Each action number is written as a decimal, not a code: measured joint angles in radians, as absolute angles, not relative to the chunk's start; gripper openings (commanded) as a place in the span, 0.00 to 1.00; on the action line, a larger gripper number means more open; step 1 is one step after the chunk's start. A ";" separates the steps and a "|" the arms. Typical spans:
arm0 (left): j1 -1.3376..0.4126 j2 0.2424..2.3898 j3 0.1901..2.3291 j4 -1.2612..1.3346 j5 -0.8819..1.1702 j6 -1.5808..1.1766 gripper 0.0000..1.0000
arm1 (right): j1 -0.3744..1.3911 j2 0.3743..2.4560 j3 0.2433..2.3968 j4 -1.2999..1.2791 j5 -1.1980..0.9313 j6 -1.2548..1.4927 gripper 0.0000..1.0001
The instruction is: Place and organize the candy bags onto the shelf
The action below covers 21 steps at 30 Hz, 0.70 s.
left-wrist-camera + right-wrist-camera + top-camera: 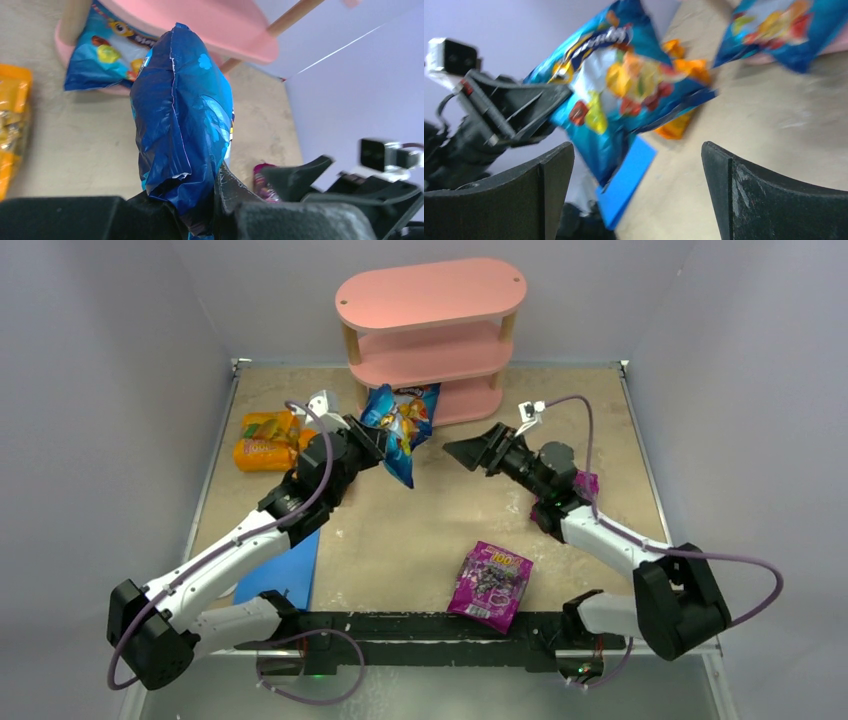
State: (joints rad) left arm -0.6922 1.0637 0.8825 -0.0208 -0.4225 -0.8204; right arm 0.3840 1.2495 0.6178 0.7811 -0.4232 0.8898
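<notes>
1. Blue and glossy, one candy bag (398, 445) hangs clear of the desk toward the far edge, just in front of the shelf (430, 295). The left gripper (372, 443) is clenched on one edge of it.
2. The right gripper (466, 452) faces the bag from the right side, jaws spread wide and grasping nothing.
3. A second blue bag (100, 57) already lies on the shelf's bottom tier.
4. Two orange bags (268, 440) sit by the far-left corner. A magenta bag (490, 585) lies close to the near edge, and a second magenta bag (585, 483) is half hidden behind the right arm toward the right edge.
5. The step in hand, as I judge it, is carrying this bag to the shelf — possibly by a hand-over, given the open right jaws.
6. The next move calls for closing the right jaws on the bag, then releasing it gently from the left — a slack pouch may slump.
</notes>
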 measured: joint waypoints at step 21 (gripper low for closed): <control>-0.693 1.054 0.815 0.551 -0.111 -0.967 0.00 | 0.645 1.342 0.485 1.454 -0.097 1.393 0.99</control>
